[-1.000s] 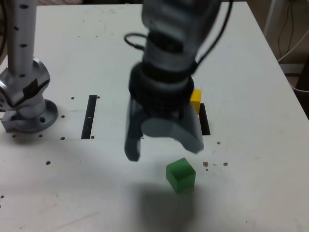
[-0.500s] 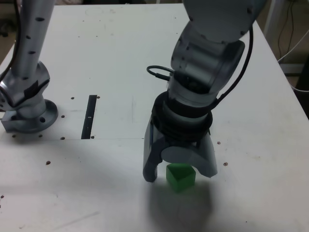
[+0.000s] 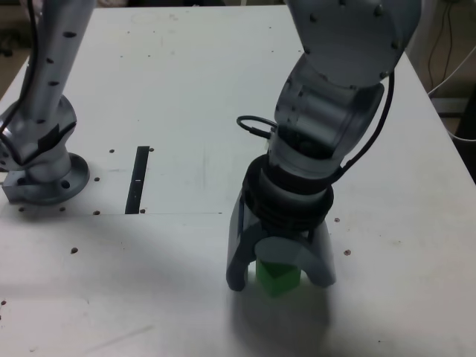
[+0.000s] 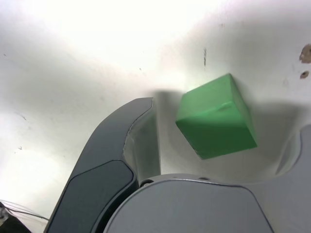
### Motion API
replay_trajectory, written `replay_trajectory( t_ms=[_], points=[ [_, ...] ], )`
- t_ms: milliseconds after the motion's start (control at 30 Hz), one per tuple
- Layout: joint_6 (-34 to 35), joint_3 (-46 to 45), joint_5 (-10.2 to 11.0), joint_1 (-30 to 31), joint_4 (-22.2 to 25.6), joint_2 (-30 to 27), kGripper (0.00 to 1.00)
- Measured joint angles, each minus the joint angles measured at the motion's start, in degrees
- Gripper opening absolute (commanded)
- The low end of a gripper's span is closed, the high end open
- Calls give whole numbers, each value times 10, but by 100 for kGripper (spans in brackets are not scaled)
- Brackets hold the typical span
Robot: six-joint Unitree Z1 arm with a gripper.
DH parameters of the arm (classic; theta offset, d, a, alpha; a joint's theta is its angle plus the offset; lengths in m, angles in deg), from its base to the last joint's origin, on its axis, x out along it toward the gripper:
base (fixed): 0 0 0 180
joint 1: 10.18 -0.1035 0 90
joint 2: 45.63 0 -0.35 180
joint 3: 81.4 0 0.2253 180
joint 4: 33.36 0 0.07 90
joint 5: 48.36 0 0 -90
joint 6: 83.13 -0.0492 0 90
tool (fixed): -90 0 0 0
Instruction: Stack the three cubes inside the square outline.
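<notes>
Gripper [image 3: 279, 281] lowered to the table [image 3: 186, 89], its jaws set wide on either side of the green cube [image 3: 277, 277]; the wrist view shows clear gaps between the cube [image 4: 216, 116] and each jaw, so nothing is held as yet. The cube sits flat on the white surface, turned at an angle to the jaws. Its grasp appears to be the step in hand. Beyond the gripper, the arm rises toward the far edge of the table, and the arm's base [image 3: 41, 175] stands at the exterior view's left, with a narrow black strip [image 3: 140, 178] just beside it. The red and yellow cubes and the square outline cannot be seen in either view, presumably hidden behind the arm, so their state cannot be told. Judged from these views, the green cube is not yet stacked: closing, lifting and placing it remain
</notes>
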State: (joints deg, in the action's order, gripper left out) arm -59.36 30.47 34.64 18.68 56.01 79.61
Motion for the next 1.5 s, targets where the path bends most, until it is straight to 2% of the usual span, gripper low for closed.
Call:
replay_trajectory(
  t_ms=[100,267,667,867,967,1033,1133,1233,1333,1500],
  points=[
    [-6,0,-9,0,-11,7,88],
    [-6,0,-6,0,-23,15,83],
    [-13,-1,31,-15,-32,21,81],
    [-13,-1,38,-17,-30,21,80],
    [-13,-1,38,-18,-26,21,72],
    [-13,-1,40,-19,-25,21,63],
    [-13,-1,50,-21,-25,21,50],
    [-13,-3,59,-22,-27,20,43],
    [-13,-8,57,-22,-28,18,38],
    [-13,-12,47,-22,-28,16,23]
  ],
)
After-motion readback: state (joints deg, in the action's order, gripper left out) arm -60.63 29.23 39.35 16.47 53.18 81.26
